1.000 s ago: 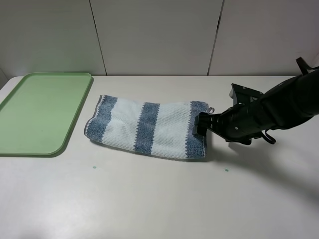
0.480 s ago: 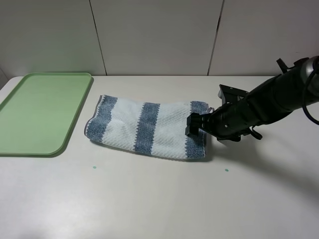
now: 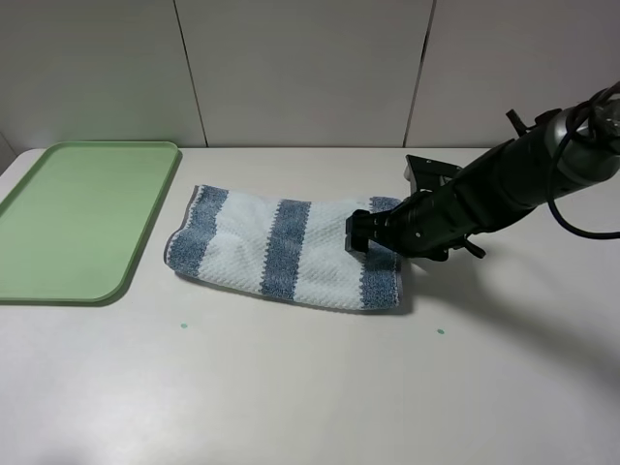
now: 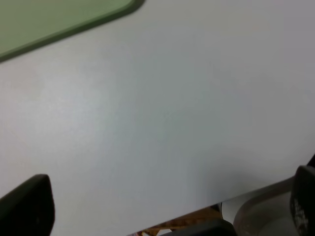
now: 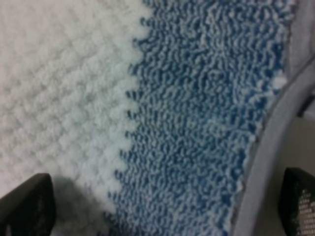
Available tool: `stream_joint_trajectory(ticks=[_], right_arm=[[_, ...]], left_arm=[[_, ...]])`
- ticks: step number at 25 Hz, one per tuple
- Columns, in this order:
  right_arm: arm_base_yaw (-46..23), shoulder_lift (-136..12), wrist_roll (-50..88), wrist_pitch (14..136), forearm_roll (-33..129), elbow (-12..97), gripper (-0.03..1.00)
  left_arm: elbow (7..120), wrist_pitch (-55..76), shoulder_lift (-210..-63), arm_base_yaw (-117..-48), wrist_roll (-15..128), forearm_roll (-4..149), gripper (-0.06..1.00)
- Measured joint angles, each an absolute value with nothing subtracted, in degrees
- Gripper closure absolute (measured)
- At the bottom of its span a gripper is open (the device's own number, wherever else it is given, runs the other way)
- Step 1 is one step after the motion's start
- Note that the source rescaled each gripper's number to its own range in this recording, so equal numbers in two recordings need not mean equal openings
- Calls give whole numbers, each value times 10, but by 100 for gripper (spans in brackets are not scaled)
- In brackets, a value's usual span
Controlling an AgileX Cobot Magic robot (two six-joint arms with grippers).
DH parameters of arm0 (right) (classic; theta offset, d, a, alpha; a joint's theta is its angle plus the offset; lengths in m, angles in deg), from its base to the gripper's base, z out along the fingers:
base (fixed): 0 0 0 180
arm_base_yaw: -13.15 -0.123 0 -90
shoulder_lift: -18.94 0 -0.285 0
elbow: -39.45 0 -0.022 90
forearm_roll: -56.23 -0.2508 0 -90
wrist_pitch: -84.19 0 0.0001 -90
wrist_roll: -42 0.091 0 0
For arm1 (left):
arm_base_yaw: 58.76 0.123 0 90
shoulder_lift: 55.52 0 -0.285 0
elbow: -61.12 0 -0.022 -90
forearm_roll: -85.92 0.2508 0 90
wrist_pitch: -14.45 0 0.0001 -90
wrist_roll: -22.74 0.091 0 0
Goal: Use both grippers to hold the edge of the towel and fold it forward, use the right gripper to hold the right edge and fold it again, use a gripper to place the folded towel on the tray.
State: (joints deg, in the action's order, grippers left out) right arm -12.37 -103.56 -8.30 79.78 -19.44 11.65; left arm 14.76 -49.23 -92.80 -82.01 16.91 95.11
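The towel (image 3: 281,250), white and blue-grey striped, lies folded once in the middle of the table. My right gripper (image 3: 358,235) hovers low over its right end, above the last blue stripe. In the right wrist view the gripper (image 5: 162,216) is open, fingertips (image 5: 24,206) wide apart, very close over the towel (image 5: 147,98) and its grey hem (image 5: 268,147). The light green tray (image 3: 77,213) lies empty at the far left. My left gripper (image 4: 165,206) is open over bare table near a corner of the tray (image 4: 49,19); it does not show in the exterior high view.
Two small green marks, one (image 3: 182,325) and another (image 3: 440,331), dot the white table in front of the towel. A panelled wall (image 3: 310,68) stands behind. The table's edge (image 4: 197,214) shows in the left wrist view.
My right arm has slid left, bringing the gripper from the towel's right hem to over its right blue stripe. The towel and tray have not moved.
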Motion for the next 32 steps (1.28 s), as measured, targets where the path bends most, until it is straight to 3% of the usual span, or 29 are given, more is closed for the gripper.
stream_joint_trajectory(ticks=[12, 14, 19, 22, 25, 32], right_arm=[[-126, -1037, -84, 797, -194, 119, 0], [-126, -1038, -79, 797, -194, 119, 13], [-126, -1043, -55, 773, -206, 119, 59], [-126, -1045, -49, 763, -212, 119, 77], [-126, -1046, -45, 759, -213, 119, 89], [-126, -1047, -44, 759, -209, 119, 90]], left_arm=[[148, -492, -928, -820, 169, 951, -1], [148, -492, -928, -820, 169, 951, -1], [148, -492, -928, -820, 169, 951, -1], [148, -492, -928, -820, 169, 951, -1], [148, -492, -928, -820, 169, 951, -1], [148, -492, -928, -820, 169, 951, -1]])
